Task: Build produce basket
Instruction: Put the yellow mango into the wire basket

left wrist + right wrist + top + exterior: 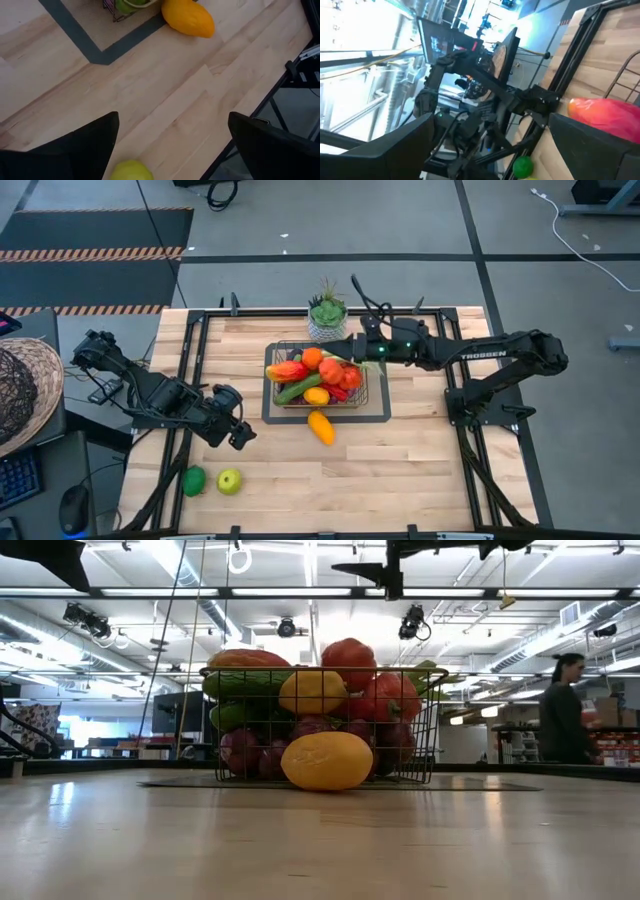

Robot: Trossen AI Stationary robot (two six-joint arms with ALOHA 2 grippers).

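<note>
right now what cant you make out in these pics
- Basket contents, high view: the lower produce is hidden under the top layer, and the right gripper covers the far corner.
- Green fruit, high view: too small to name.
- Yellow-green fruit, left wrist view: cut off by the picture's edge between the left gripper's fingers.
- Potted plant, low view: hidden behind the basket.

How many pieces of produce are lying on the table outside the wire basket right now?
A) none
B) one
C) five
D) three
D: from above, a yellow-orange fruit lies just in front of the basket, and a dark green fruit and a light green apple sit near the table's front left edge.
</note>
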